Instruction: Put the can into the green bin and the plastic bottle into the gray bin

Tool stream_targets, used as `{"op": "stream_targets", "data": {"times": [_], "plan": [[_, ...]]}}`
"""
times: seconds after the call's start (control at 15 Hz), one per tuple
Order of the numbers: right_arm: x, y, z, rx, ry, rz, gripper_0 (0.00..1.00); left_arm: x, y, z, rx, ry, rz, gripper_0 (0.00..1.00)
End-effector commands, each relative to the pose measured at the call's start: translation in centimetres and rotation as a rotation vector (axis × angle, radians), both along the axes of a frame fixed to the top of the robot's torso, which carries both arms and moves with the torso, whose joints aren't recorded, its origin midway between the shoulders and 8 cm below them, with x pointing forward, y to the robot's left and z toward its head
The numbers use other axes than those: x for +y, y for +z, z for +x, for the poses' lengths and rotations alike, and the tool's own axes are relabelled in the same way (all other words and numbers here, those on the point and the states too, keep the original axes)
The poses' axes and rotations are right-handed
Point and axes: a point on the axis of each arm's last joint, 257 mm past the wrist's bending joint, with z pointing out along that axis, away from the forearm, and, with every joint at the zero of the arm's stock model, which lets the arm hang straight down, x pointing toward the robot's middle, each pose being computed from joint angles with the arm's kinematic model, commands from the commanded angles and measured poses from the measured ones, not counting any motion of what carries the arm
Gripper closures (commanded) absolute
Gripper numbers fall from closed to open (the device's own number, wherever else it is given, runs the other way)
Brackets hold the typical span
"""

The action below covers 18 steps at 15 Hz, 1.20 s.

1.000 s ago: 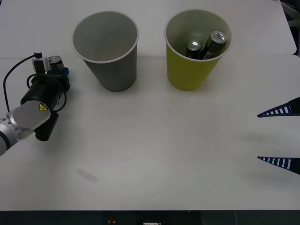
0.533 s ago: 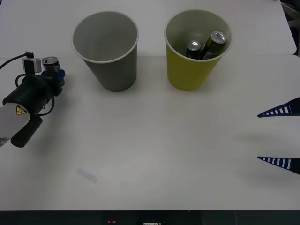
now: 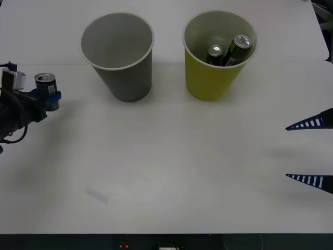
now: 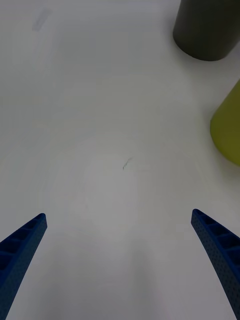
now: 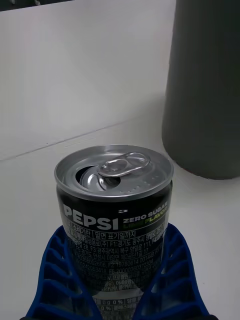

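A small black can (image 3: 45, 82) with a silver top sits between the blue fingers of my left gripper (image 3: 48, 95) at the table's far left, left of the gray bin (image 3: 118, 54). The left wrist view has the can (image 5: 115, 200) close up, upright, with my left gripper (image 5: 117, 265) shut on its sides and the gray bin (image 5: 205, 90) behind it. The green bin (image 3: 216, 52) stands right of the gray one and holds two cans (image 3: 229, 49). My right gripper (image 3: 287, 152) waits open at the right edge, and its wrist view (image 4: 119, 215) faces bare table. The plastic bottle is out of view.
The gray bin (image 4: 207, 27) and green bin (image 4: 227, 130) stand at the right side of the right wrist view. A faint pale patch (image 3: 97, 195) lies on the white table (image 3: 171, 156) front left. The table's front edge runs along the bottom of the front view.
My left arm has drawn back to the left with the can in its fingers, from beside the gray bin toward the table's left edge. The right arm has not moved.
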Motion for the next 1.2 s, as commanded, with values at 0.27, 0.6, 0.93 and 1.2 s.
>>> {"op": "stream_targets", "data": {"times": [0.27,0.6,0.93,1.2], "plan": [[0.0,0.0,0.0,0.0,0.0,0.0,0.0,0.3,1.2,-7.1,0.171,-0.212,0.052,1.0],[0.0,0.0,0.0,0.0,0.0,0.0,0.0,0.3,2.8,-12.0,0.292,-0.35,0.08,1.0],[0.0,0.0,0.0,0.0,0.0,0.0,0.0,-2.7,6.6,-14.7,0.397,-0.377,0.03,1.0],[0.0,0.0,0.0,0.0,0.0,0.0,0.0,-7.7,9.6,-13.4,0.406,-0.404,0.006,1.0]]}}
